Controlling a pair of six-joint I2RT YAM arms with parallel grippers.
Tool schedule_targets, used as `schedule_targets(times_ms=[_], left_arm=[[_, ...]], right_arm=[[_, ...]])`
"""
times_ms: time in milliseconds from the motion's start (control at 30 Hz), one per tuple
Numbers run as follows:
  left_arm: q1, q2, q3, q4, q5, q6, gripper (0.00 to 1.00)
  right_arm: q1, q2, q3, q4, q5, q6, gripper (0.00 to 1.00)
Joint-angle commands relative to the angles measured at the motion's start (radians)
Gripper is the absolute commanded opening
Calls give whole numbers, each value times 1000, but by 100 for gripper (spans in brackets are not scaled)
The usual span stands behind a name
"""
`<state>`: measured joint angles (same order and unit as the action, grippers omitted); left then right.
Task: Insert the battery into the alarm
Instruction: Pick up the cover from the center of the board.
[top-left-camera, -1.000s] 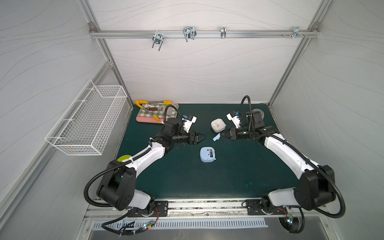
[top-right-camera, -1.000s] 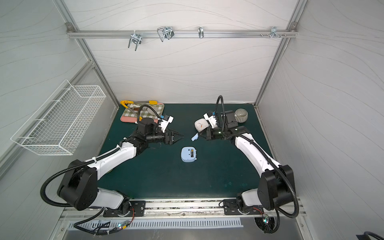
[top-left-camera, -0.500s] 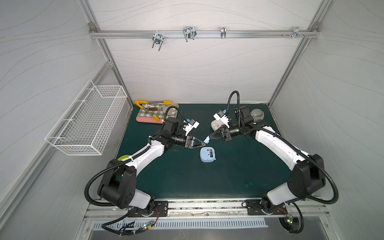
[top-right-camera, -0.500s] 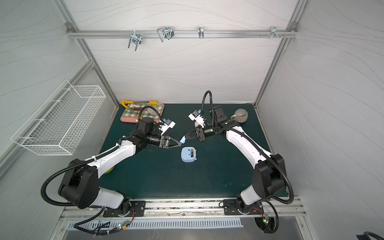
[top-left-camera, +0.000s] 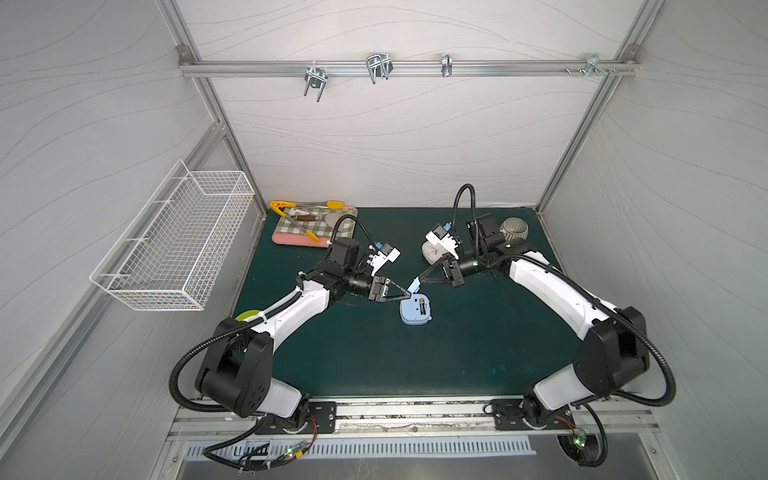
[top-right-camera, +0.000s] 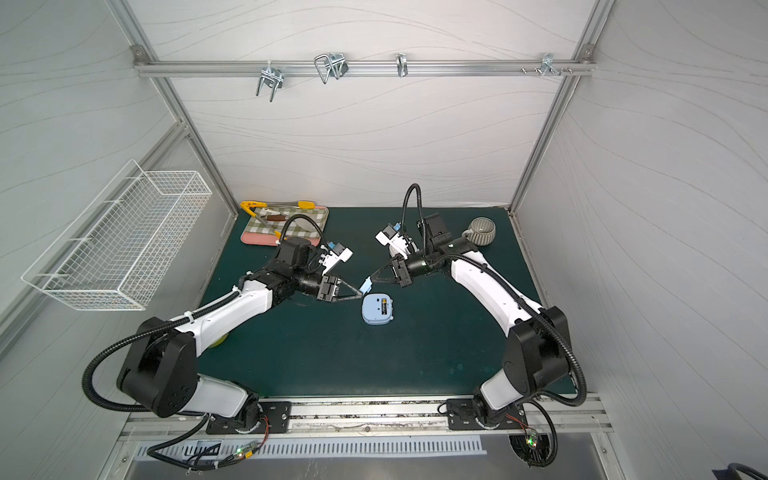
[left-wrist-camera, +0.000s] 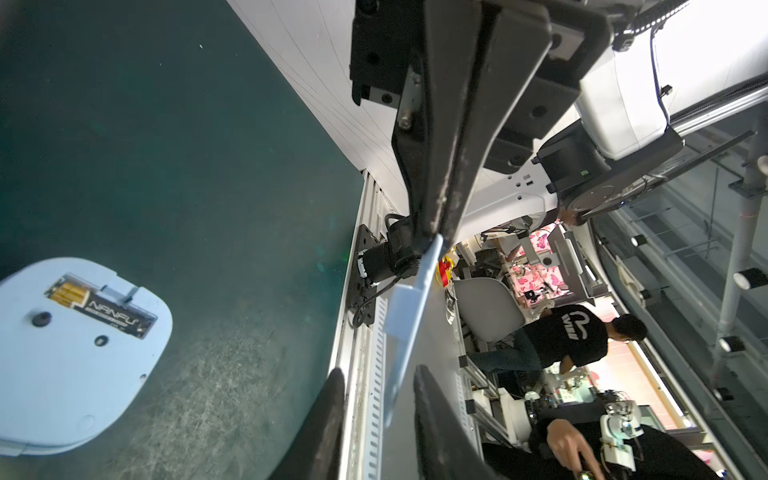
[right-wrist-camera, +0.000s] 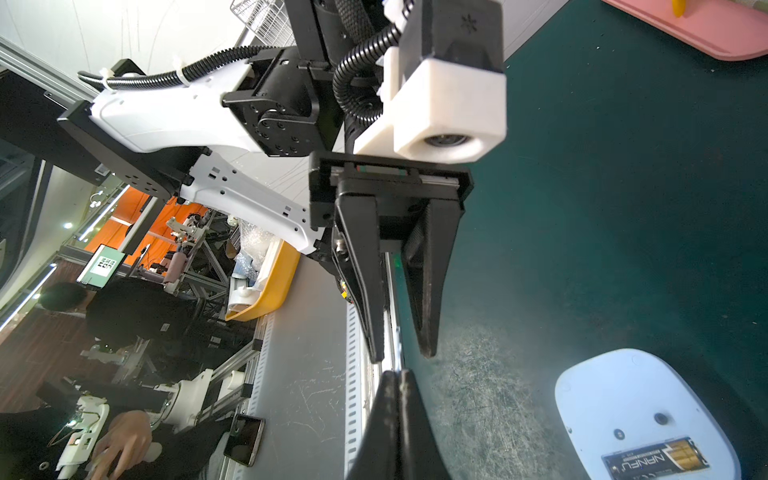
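The light blue alarm (top-left-camera: 409, 318) (top-right-camera: 374, 316) lies back-up on the green mat. The battery (top-left-camera: 423, 306) (left-wrist-camera: 99, 307) (right-wrist-camera: 656, 461) sits in its uncovered compartment. Above the alarm's far edge my right gripper (top-left-camera: 419, 281) (top-right-camera: 371, 281) (right-wrist-camera: 397, 374) is shut on one end of a thin light blue battery cover (top-left-camera: 413, 286) (left-wrist-camera: 409, 316). My left gripper (top-left-camera: 409, 296) (top-right-camera: 360, 296) (left-wrist-camera: 378, 374) faces it tip to tip. The left jaws stand narrowly apart, with the cover's free end between them and a gap showing.
A pink board (top-left-camera: 291, 240) with a checked cloth and yellow tongs lies at the back left. At the back right stand a grey cup (top-left-camera: 513, 228) and a white clock (top-left-camera: 432, 251). A wire basket (top-left-camera: 174, 245) hangs on the left wall.
My right arm has swung left to the middle with the cover. My left gripper has come up to the cover's free end, and its jaws have narrowed around it.
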<state>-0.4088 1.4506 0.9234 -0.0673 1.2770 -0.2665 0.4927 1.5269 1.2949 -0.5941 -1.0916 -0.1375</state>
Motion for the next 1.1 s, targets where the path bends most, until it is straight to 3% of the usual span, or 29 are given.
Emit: schedule_targets(times_ms=[0, 300, 433, 467, 533, 667, 833, 900, 1067], left_arm=[[-4, -14, 42, -3, 22, 27, 24], [-4, -11, 39, 2, 24, 23, 2], [-4, -13, 26, 42, 9, -5, 0], [-4, -15, 20, 63, -2, -23, 0], [-5, -17, -3, 143, -36, -86, 0], [-15, -2, -58, 344, -205, -264, 0], [-87, 45, -116, 717, -446, -543, 0], [-121, 71, -114, 813, -499, -620, 0], [-157, 74, -131, 836, -574, -656, 0]], right_arm=[[0, 3, 24, -41, -5, -54, 0], [-1, 7, 29, -38, 13, -43, 0], [-1, 3, 30, -13, 33, 10, 0], [-1, -1, 30, -2, 41, 26, 4], [-7, -16, 31, 25, 67, 77, 28], [-62, -118, -70, 262, 240, 352, 50], [-65, -268, -250, 468, 529, 629, 51], [-63, -311, -315, 528, 563, 708, 50], [-60, -345, -352, 534, 571, 755, 42]])
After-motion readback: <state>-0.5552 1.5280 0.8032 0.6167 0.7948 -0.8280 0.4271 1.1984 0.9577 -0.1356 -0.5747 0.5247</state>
